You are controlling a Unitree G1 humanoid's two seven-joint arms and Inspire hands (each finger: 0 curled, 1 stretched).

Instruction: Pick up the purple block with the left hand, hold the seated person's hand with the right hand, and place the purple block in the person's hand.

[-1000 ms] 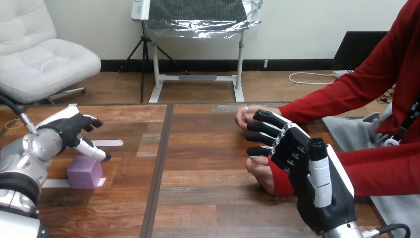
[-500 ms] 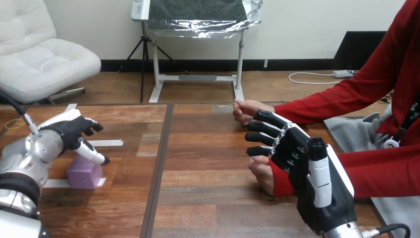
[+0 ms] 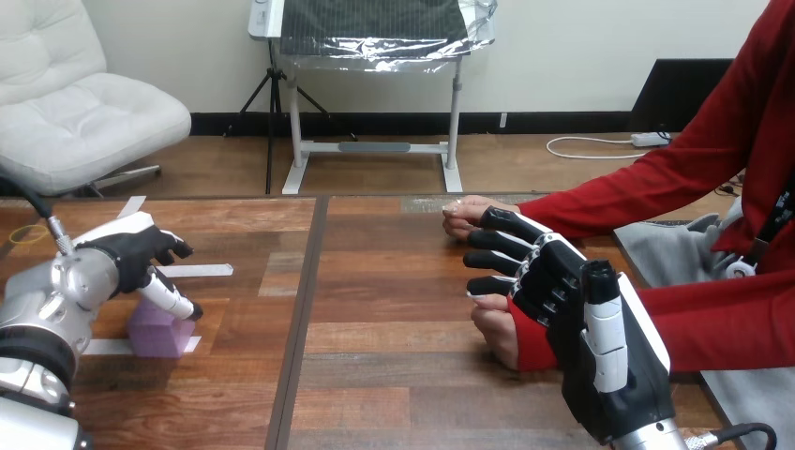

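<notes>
The robot's left hand [image 3: 127, 253] has dropped and pulled back toward the view's left edge over the past second. Its thumb [image 3: 172, 298] now crosses the top of the purple block [image 3: 155, 330], which it earlier cleared. Across the surface, the person's farther hand [image 3: 466, 215] has closed its fingers and settled lower.

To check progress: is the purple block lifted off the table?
No, the purple block rests on the table, below the left hand.

Matt, smooth purple block [image 3: 157, 332] under left hand [image 3: 128, 251]; glossy plastic shells on left hand and right hand [image 3: 565, 298]; smooth, slightly shiny wood table [image 3: 375, 314].
</notes>
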